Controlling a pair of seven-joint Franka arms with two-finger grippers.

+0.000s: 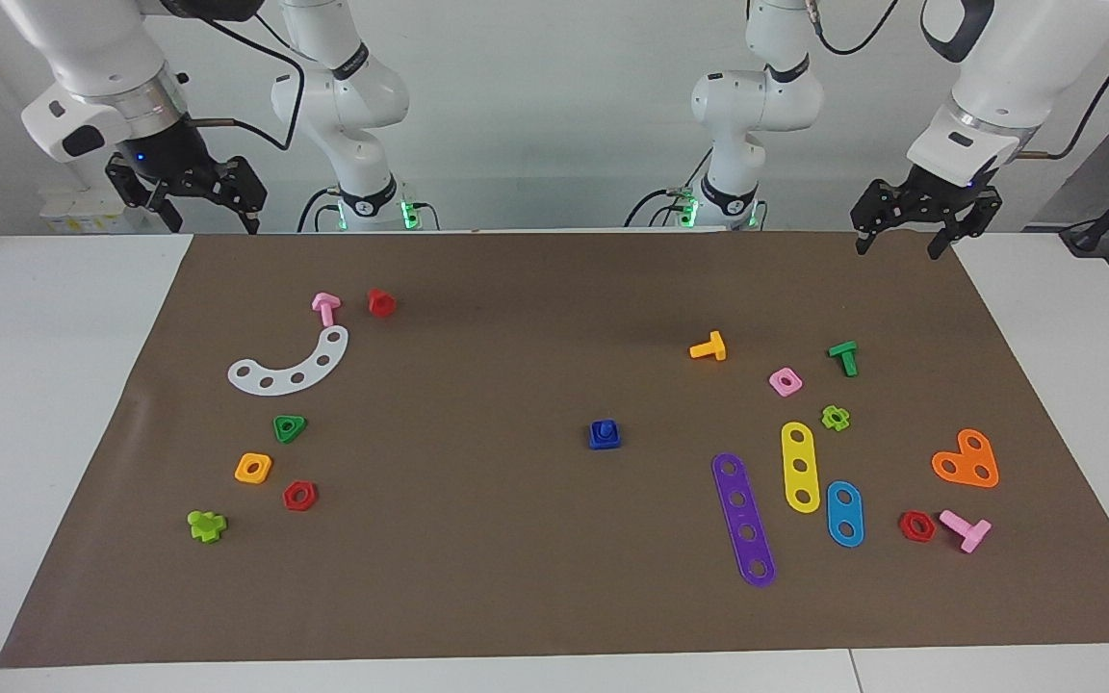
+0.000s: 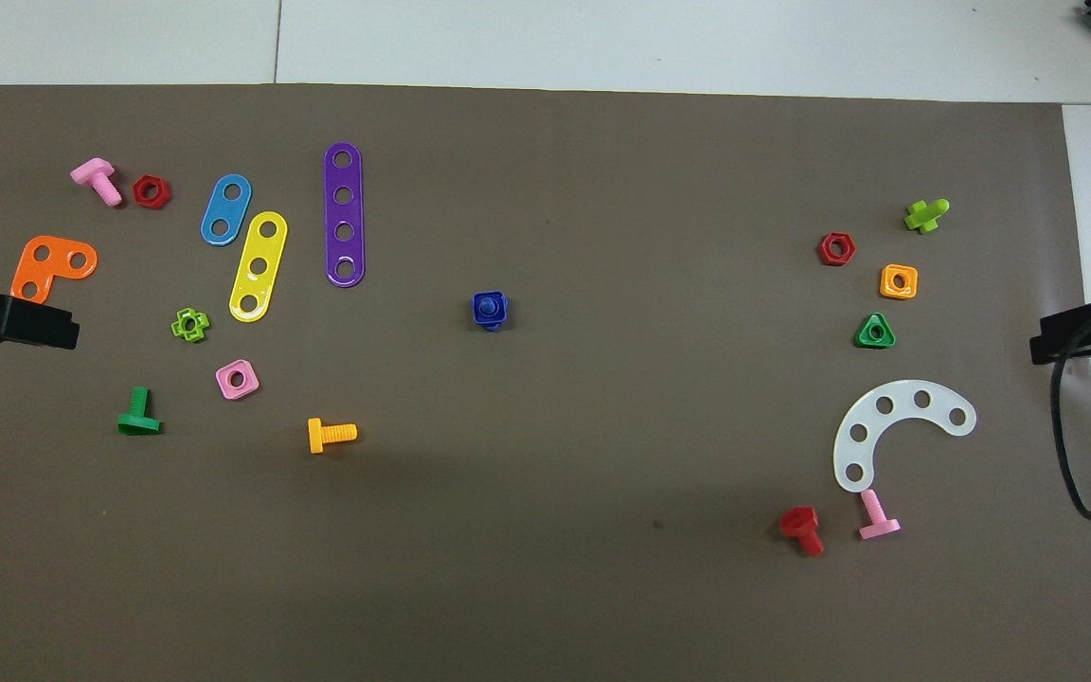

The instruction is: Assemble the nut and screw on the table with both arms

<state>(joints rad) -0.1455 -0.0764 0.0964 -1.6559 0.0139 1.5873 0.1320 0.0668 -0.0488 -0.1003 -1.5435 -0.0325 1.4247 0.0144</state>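
Observation:
The blue nut [image 1: 605, 440] lies flat near the middle of the brown sheet on the table [image 1: 64, 385]. The blue screw [image 1: 602, 426] sits in it, its round shaft end poking up through the nut's hole; the pair also shows from above as nut [image 2: 499, 305] and screw [image 2: 485, 306]. No gripper touches them. My left gripper [image 1: 896, 248] hangs open and empty over the sheet at the left arm's end. My right gripper [image 1: 214, 226] waits open and empty above the table's edge at the right arm's end. From above only part of the left gripper [image 2: 6, 319] and right gripper [image 2: 1076, 336] shows.
Toward the left arm's end lie an orange bolt [image 1: 709, 347], pink nut [image 1: 785, 381], green bolt [image 1: 843, 357], purple strip [image 1: 743, 519], yellow strip [image 1: 801, 467] and orange bracket [image 1: 967, 460]. Toward the right arm's end lie a white arc [image 1: 291, 366], green triangular nut [image 1: 290, 428] and orange-yellow nut [image 1: 253, 468].

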